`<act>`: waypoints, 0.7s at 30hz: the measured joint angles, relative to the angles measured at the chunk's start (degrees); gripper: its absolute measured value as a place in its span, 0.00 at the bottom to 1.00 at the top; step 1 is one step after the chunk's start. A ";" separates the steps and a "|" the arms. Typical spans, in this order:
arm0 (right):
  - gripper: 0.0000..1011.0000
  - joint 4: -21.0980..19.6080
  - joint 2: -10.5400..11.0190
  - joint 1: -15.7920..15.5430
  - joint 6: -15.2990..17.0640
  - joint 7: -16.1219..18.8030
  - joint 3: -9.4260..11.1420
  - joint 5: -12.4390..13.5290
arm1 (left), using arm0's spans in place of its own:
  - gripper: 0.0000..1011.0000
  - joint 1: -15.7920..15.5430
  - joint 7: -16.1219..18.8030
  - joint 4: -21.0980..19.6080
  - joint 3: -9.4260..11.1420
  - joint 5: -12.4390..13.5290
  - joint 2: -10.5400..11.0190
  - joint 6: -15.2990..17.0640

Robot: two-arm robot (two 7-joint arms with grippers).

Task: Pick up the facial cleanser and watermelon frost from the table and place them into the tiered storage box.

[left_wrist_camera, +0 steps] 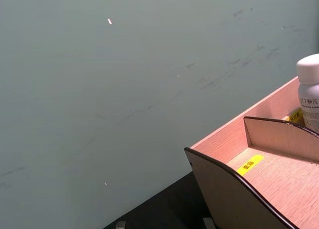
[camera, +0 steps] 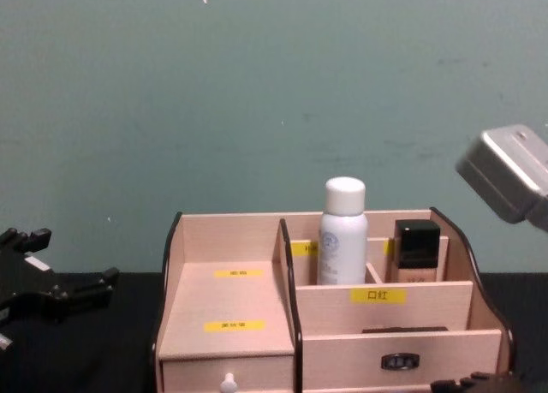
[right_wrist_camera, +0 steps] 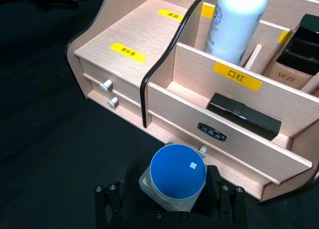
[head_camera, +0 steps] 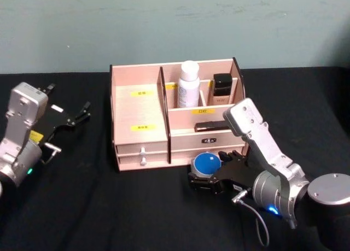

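The tiered storage box [head_camera: 139, 117] [right_wrist_camera: 149, 34] [camera: 227, 299] [left_wrist_camera: 269, 179] stands mid-table, drawers facing me. A white capped bottle, which I take for the facial cleanser [head_camera: 188, 84] [right_wrist_camera: 237, 24] [camera: 342, 235] [left_wrist_camera: 309, 89], stands upright in a back compartment. A round blue-lidded jar, apparently the watermelon frost [head_camera: 206, 164] [right_wrist_camera: 177, 171], sits just in front of the box's lower right drawer. My right gripper [head_camera: 210, 173] [right_wrist_camera: 169, 191] is open around it, one finger on each side. At the table's left, apart from the box, my left gripper [head_camera: 68, 103] [camera: 68, 260] rests open with nothing in it.
A dark-capped beige bottle [head_camera: 221, 89] [camera: 417, 252] stands in the back right compartment. A flat black case [head_camera: 210, 126] [right_wrist_camera: 244, 114] lies in the front tray. Black cloth covers the table [head_camera: 109, 207]. A grey-green wall rises close behind the box.
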 joint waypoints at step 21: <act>0.99 2.05 -3.12 0.55 0.82 0.30 0.26 -3.26 | 0.99 0.00 0.00 0.00 0.00 0.00 0.00 0.00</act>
